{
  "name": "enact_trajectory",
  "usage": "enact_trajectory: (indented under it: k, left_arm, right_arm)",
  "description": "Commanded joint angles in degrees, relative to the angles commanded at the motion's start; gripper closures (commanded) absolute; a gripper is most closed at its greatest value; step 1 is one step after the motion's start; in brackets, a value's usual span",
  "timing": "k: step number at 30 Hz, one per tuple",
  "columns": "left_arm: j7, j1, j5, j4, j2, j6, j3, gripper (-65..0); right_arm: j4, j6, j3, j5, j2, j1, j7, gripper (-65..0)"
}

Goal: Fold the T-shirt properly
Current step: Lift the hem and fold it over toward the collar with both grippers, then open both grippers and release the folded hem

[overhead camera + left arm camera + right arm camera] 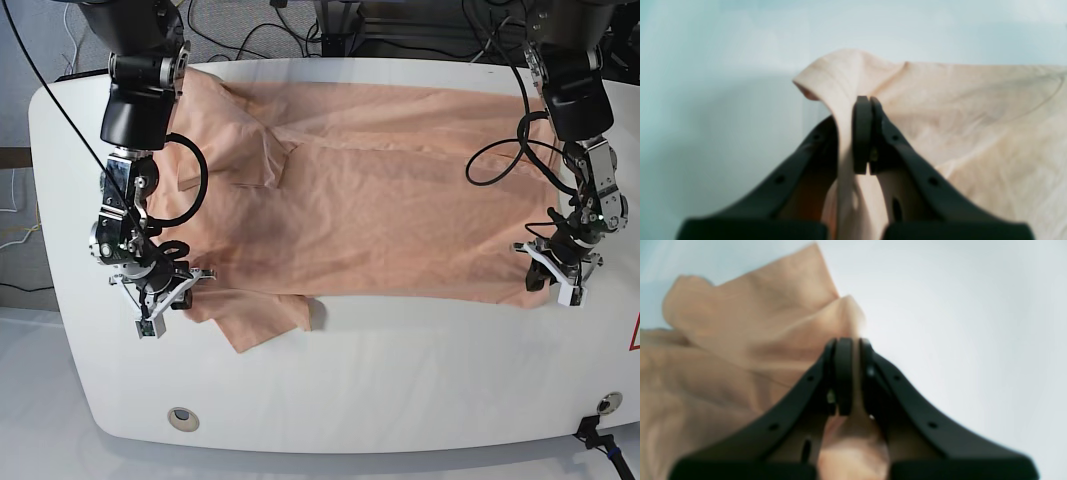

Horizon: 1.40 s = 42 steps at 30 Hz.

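T-shirt point(370, 200) cloth, peach and plain, lies spread flat over the white table point(400, 390), filling the upper and middle of the base view; its long axis runs side to side across the frame.

At lower left of that view the right gripper point(157, 290) sits on the shirt's near edge, just above the sleeve that sticks out below the hem line. Its wrist view shows the jaws clenched on a raised pinch of fabric point(846, 316), the cloth rising to a ridge between them.

At the right of the base view the left gripper point(558, 268) sits at the opposite end of the same near edge. Its wrist view shows those jaws likewise clamped on a fold of cloth point(843, 73).

With both claws on the near edge and the garment's body lying toward the top of the frame from them, the fold probably calls for carrying that edge upward, both ends level.
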Motion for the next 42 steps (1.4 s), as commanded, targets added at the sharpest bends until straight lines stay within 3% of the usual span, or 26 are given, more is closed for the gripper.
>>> enact_trajectory:
  k: [4,12,22,28,31,32,35,37,39,42]
  left_arm:
    - [0.2,5.4,0.0,6.7,-0.2,0.0,-0.2,0.0]
    - [0.4,15.7,0.1,16.8,-0.2,-0.1,-6.6,0.0]
    - [0.4,25.6,0.1,21.8,-1.7,-0.1,-6.7,0.0]
    - [0.4,29.4,0.4,22.2,-1.7,-0.1,-6.3,0.0]
    - [3.3,29.9,0.4,22.6,-1.8,-0.1,-6.4,0.0]
    - [4.2,30.0,0.4,23.3,-1.8,-0.1,-6.4,-5.3]
    - [6.5,30.3,0.4,25.5,-2.0,-0.1,-6.6,-33.6]
    - [8.1,30.3,0.4,27.1,-4.0,-0.1,-6.6,-49.0]
    - [8.2,30.1,0.4,28.7,-4.5,-0.1,-6.7,-58.2]
    - [8.1,29.5,0.2,33.3,-4.4,-0.1,-9.1,-60.4]
  right_arm:
    - [11.7,0.00,0.1,0.0,0.0,-5.9,-6.0,-3.6]
    - [29.3,0.00,3.9,0.0,-1.0,-16.9,-16.7,-3.6]
    - [34.5,0.00,4.0,0.0,-1.2,-29.5,-17.4,-3.9]
    - [34.3,0.00,4.0,0.0,-1.2,-31.8,-17.4,-4.7]
    - [34.3,-0.09,4.0,-0.3,-1.1,-31.9,-17.4,-16.6]
    - [34.3,-0.09,4.0,-0.3,-1.0,-31.9,-17.4,-22.8]
    - [34.4,0.00,4.0,-0.3,-0.9,-32.0,-17.4,-39.6]
    - [34.5,0.00,4.1,-0.2,-0.9,-31.8,-17.4,-43.9]
    - [34.5,0.00,4.1,-0.1,-0.9,-30.8,-17.4,-43.9]
    - [34.5,0.00,4.3,-0.1,-1.1,-27.1,-17.4,-43.8]
